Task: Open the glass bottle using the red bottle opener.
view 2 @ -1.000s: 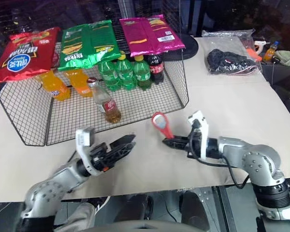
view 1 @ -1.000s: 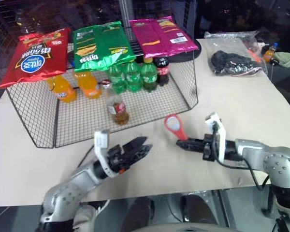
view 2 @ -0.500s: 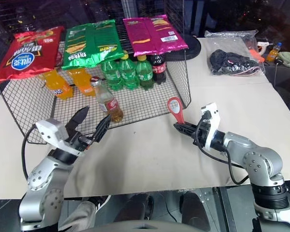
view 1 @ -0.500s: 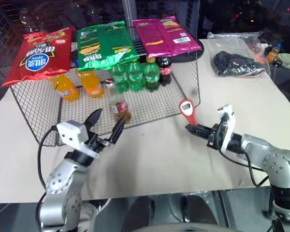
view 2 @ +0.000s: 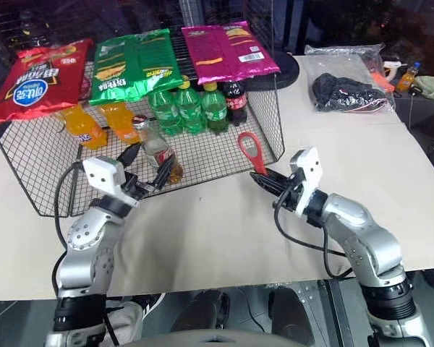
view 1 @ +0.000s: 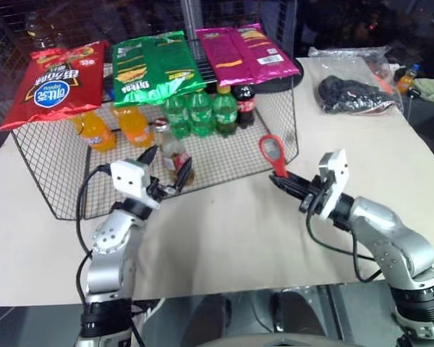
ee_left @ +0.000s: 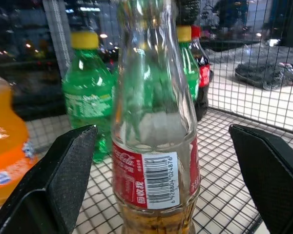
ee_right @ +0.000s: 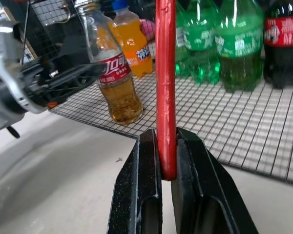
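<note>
The glass bottle (view 1: 175,155), clear with amber liquid and a red-and-white label, stands upright on the wire rack's lower shelf near its front edge. My left gripper (view 1: 166,170) is open at the bottle's lower half. Its two black fingers (ee_left: 63,175) flank the bottle (ee_left: 154,146) without touching it. My right gripper (view 1: 280,180) hovers over the table to the bottle's right. It is shut on the handle of the red bottle opener (view 1: 270,152), whose loop head points up beside the rack's right front corner. In the right wrist view the opener (ee_right: 165,73) rises straight between the fingers.
The wire rack (view 1: 50,181) holds orange bottles (view 1: 100,131), green soda bottles (view 1: 199,112) and a dark cola bottle (view 1: 245,105) behind the glass bottle. Red, green and pink snack bags (view 1: 155,65) lie on its top shelf. A bagged black item (view 1: 351,94) sits at the back right.
My left gripper rolled and moved forward, so its open fingers now flank the bottle. My right gripper lifted the opener slightly and turned it more upright.
</note>
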Controlling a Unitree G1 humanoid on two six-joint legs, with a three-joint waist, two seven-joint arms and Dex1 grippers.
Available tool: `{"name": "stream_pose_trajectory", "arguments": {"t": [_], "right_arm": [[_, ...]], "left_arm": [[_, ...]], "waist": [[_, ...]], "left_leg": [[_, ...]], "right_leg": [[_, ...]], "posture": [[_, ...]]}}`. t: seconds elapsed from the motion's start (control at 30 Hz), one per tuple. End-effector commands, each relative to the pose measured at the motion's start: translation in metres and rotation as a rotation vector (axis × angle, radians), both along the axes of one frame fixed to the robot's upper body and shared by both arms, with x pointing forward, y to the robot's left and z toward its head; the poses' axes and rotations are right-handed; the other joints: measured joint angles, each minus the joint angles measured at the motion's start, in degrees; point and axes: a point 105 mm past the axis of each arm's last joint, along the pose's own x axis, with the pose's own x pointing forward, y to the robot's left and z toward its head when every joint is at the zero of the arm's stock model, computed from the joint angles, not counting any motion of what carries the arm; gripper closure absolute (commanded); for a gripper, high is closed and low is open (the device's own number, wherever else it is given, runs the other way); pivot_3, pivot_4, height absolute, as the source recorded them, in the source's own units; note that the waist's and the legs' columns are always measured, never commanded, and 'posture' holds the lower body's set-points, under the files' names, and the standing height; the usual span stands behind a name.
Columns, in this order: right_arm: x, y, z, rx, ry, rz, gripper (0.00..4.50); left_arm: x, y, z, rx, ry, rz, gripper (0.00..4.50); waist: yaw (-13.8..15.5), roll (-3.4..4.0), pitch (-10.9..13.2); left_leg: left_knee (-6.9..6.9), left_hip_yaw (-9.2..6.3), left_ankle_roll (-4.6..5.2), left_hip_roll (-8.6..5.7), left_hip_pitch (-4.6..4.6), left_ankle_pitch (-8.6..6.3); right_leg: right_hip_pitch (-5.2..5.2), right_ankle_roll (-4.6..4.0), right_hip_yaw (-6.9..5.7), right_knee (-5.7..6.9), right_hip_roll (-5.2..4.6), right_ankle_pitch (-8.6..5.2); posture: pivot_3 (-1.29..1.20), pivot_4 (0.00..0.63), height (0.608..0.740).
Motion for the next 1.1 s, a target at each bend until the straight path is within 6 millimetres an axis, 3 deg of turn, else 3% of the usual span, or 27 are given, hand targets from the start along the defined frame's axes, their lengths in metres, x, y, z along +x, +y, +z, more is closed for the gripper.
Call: {"name": "stream_pose_trajectory", "arguments": {"t": [0.03,0.37,0.5,0.53,0.7,0.8,0.97,1.1], "right_arm": [[-0.005,0.004,0.018,-0.009,-0.148,-0.010,4.50],[0.013,0.001,0.030,-0.167,-0.478,-0.175,4.50],[0.023,-0.003,0.031,-0.203,-0.552,-0.259,4.50],[0.024,-0.004,0.033,-0.206,-0.569,-0.279,4.50],[0.030,-0.008,0.035,-0.217,-0.626,-0.339,4.50],[0.033,-0.011,0.034,-0.219,-0.637,-0.363,4.50],[0.041,-0.024,0.037,-0.214,-0.649,-0.442,4.50],[0.047,-0.031,0.041,-0.220,-0.678,-0.493,4.50]], "left_arm": [[0.009,-0.001,0.009,0.013,-0.034,-0.032,0.04],[0.026,-0.009,0.009,-0.001,-0.023,-0.106,0.04],[0.025,-0.011,0.008,-0.018,-0.014,-0.127,1.74],[0.024,-0.011,0.008,-0.018,-0.014,-0.128,1.93],[0.019,-0.013,0.013,-0.033,-0.018,-0.141,1.89],[0.015,-0.019,0.026,-0.057,-0.052,-0.162,1.89],[0.002,-0.048,0.041,-0.059,-0.070,-0.279,1.89],[-0.010,-0.077,0.027,-0.015,-0.026,-0.414,1.89]], "waist": [[-0.1,0.00,0.0],[-0.2,0.00,0.0],[-0.3,0.00,0.0],[-0.3,0.00,0.0],[-0.3,0.00,0.0],[-0.3,0.00,0.0],[-0.2,-0.01,0.0],[-0.5,0.00,0.0]], "left_leg": [[0.00,-0.01,0.00,0.00,0.00,0.00],[0.02,-0.01,-0.02,-0.01,0.01,0.01],[0.01,-0.01,-0.04,-0.01,0.01,0.02],[0.01,-0.01,-0.05,-0.01,0.00,0.03],[0.01,0.00,-0.06,-0.01,0.01,0.03],[0.02,0.00,-0.06,-0.01,0.00,0.03],[0.08,-0.01,-0.06,-0.02,-0.18,0.04],[0.09,0.09,-0.07,-0.03,-0.27,0.04]], "right_leg": [[0.00,0.00,0.00,0.00,0.01,0.00],[-0.02,0.00,0.00,0.03,0.02,0.00],[-0.04,0.00,0.00,0.05,0.02,0.00],[-0.05,0.00,0.01,0.06,0.02,0.00],[-0.06,0.00,0.02,0.08,0.02,0.00],[-0.06,0.00,0.02,0.08,0.02,0.00],[-0.21,0.00,0.02,0.13,0.00,0.00],[-0.36,0.00,0.11,0.22,0.01,0.00]], "posture": [[0.00,0.150,0.740],[0.00,0.150,0.740],[0.00,0.150,0.740],[0.00,0.150,0.740],[0.00,0.150,0.740],[0.00,0.150,0.740],[0.00,0.150,0.740],[0.00,0.150,0.740]]}}
